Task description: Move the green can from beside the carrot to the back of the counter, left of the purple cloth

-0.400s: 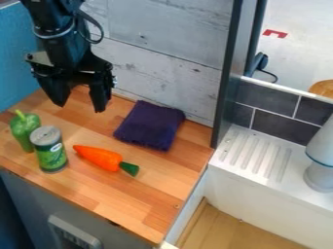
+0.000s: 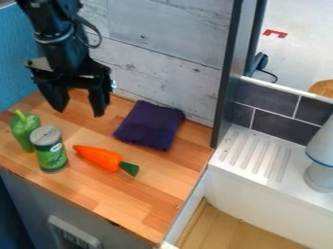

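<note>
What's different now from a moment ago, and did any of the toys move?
The black gripper has come down a little toward the wooden counter. It is open and hasn't grabbed or let go of anything. The green pepper, the can, the orange carrot and the dark purple cloth all stayed where they were.

Looks black all along the WidowX 250 arm (image 2: 57, 53), carries a looped black cable (image 2: 100, 37) and greyish bracket (image 2: 38, 63), ends in a two-fingered black gripper (image 2: 80, 113).
</note>
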`<state>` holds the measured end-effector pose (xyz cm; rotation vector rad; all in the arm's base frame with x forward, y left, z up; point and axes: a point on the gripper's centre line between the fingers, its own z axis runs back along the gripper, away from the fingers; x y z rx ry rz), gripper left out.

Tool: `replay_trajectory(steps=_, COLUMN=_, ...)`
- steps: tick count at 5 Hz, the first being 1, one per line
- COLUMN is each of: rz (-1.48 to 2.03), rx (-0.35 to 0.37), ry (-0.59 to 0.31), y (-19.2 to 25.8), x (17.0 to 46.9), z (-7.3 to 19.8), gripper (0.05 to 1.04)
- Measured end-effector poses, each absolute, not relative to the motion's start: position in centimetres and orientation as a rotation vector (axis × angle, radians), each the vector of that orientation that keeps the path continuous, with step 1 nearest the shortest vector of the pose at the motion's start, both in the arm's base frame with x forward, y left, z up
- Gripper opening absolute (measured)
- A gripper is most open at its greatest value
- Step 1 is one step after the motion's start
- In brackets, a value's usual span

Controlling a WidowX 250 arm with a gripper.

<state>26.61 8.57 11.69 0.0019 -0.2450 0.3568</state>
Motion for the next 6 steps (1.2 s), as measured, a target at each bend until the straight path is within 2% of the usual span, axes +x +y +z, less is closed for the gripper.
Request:
replay_trajectory(steps=2, rz=0.420, rx=0.034, ry=-0.210, y=12.3, x=26.9, z=10.6, gripper=1.001)
replay_trajectory(steps=4, rz=0.415, rx=0.071, ry=-0.099, y=16.4, x=27.3, z=7.8, gripper=1.001)
replay_trajectory(steps=5, rz=0.415, rx=0.027, ry=-0.057, y=17.9, x=26.4, z=6.9, gripper=1.001)
replay_trajectory(steps=6, rz=0.366, rx=0.004, ry=-0.032, y=17.5, x=25.6, z=6.3, gripper=1.001)
